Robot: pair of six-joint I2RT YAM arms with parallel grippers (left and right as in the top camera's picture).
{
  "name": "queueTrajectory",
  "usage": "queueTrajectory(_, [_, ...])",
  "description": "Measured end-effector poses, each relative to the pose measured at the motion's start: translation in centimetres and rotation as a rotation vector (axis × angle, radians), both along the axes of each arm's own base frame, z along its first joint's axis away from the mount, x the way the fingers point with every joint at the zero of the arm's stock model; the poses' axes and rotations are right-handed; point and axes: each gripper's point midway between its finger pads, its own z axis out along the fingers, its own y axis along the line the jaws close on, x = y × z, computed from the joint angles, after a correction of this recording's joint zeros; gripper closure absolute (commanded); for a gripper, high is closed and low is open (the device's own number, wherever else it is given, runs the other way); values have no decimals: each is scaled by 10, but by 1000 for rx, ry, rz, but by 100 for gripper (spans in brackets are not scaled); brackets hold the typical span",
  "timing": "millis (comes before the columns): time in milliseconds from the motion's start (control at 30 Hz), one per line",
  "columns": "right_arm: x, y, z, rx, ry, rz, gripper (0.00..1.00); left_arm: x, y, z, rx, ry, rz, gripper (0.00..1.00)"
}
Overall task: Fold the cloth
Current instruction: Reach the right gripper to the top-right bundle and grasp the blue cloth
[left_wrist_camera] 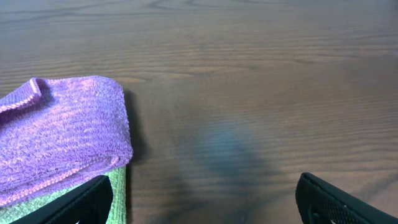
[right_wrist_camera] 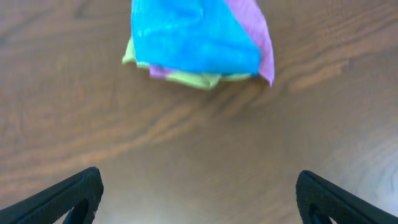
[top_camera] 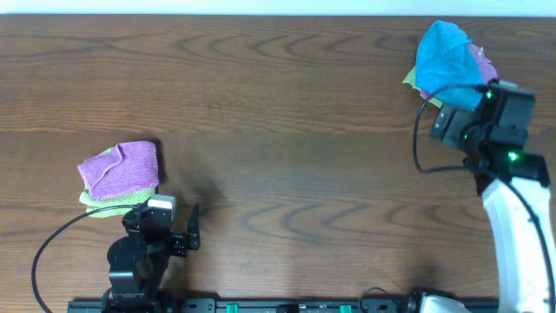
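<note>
Overhead shows the cloth (top_camera: 445, 61) crumpled at far right, atop a purple cloth (right_wrist_camera: 264, 43) and a green cloth (right_wrist_camera: 199, 79). Right gripper (right_wrist_camera: 199, 190) hovers near it, fingers wide; left gripper (left_wrist_camera: 202, 196) is equally wide. Pinch only the blue layer, at an edge.

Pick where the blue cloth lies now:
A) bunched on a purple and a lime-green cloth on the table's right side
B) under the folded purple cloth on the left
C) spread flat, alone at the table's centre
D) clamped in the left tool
A: the blue cloth sits bunched on a purple cloth and a lime-green cloth on the right side, with the right tool open just short of it.
</note>
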Motion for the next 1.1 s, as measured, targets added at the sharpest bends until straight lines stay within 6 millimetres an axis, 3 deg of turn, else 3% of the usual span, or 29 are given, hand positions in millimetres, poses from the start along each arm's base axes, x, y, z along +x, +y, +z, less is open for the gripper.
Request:
queueTrajectory(367, [73, -41, 4, 47, -70, -78, 0, 0, 0, 0, 0, 0, 0, 5])
queueTrajectory(600, [119, -52, -29, 91, -35, -61, 1, 0, 0, 0, 0, 0, 0, 5])
queueTrajectory(833, [123, -65, -37, 50, -32, -101, 1, 0, 0, 0, 0, 0, 0, 5])
queueTrajectory(1100, [135, -79, -21, 5, -118, -145, 1, 0, 0, 0, 0, 0, 0, 5])
